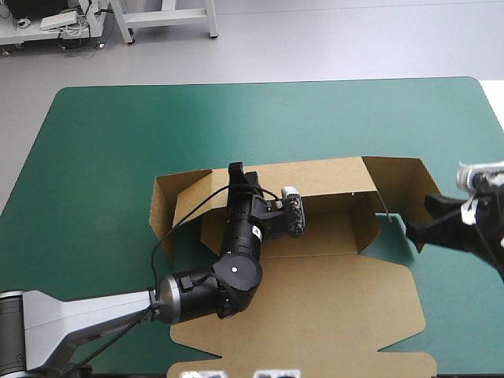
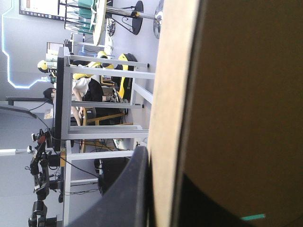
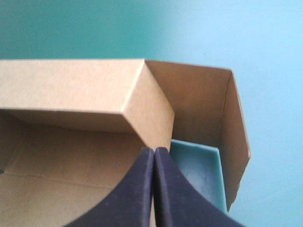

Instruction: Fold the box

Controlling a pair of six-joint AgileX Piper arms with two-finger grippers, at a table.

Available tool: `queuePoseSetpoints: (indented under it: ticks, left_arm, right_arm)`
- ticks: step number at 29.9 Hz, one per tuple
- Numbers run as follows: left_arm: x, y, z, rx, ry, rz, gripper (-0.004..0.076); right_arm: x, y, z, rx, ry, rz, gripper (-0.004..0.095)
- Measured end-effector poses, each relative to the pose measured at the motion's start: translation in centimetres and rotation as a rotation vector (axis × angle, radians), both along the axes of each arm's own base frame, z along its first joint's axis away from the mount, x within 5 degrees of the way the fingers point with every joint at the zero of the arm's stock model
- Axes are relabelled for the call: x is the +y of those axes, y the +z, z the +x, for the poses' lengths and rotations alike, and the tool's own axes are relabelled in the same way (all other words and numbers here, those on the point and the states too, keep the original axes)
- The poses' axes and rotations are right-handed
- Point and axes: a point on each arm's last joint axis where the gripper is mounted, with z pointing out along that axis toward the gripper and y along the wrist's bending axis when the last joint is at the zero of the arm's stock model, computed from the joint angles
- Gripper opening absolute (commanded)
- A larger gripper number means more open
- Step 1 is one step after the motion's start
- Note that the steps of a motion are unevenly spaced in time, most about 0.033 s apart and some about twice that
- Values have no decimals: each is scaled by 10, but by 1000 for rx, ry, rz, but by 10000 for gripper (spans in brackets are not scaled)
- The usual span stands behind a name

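I'm standing in a lab: white steel-framed workbenches [image 1: 169,16] are standing on grey floor [image 1: 331,39] beyond the far edge of the teal-green table [image 1: 110,134].

Left arm [image 1: 244,228] covers part of box [image 1: 331,291] back wall and floor; right arm [image 1: 480,228] cut off beyond right edge of bench [image 1: 118,157].

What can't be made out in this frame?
Box floor and left wall: high view, partly under the left arm.
Rest of box: left wrist view, blocked by the board held in the left claw.
Right claw: touching the wall or just short, unclear in either view.
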Motion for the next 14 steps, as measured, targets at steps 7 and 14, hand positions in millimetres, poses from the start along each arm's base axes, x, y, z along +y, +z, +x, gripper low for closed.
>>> queuePoseSetpoints:
  ticks: [7, 14]
  left_arm:
    - [0, 0, 0, 0, 1, -3, -8]
    - [0, 0, 0, -1, 2, -4, -8]
  right_arm:
    - [-9, 27, 94, 96, 14, -5, -17]
    - [-16, 1, 190, 279, 63, 9, -17]
